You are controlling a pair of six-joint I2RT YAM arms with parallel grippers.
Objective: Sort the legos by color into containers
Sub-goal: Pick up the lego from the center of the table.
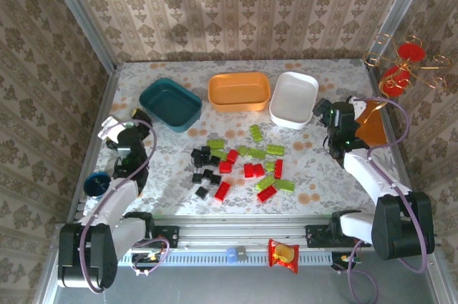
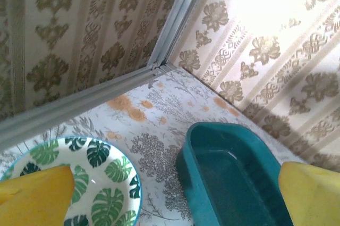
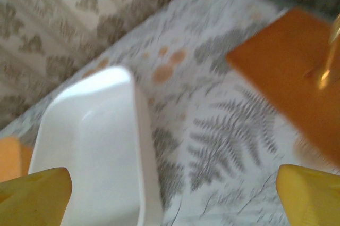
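Legos (image 1: 240, 164) lie mid-table in a band running left to right between the arms, black toward the left arm, green toward the right, red between. The left gripper (image 2: 174, 197) and right gripper (image 3: 172, 197), both spread and empty, hover outboard of the band's ends. They face the far teal tray (image 1: 170, 104) and white tray (image 1: 294, 99), which flank the orange tray (image 1: 239, 91).

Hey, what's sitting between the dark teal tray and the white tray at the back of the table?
The orange tray sits between the dark teal tray and the white tray, with bare table in the gaps; the top view shows it.
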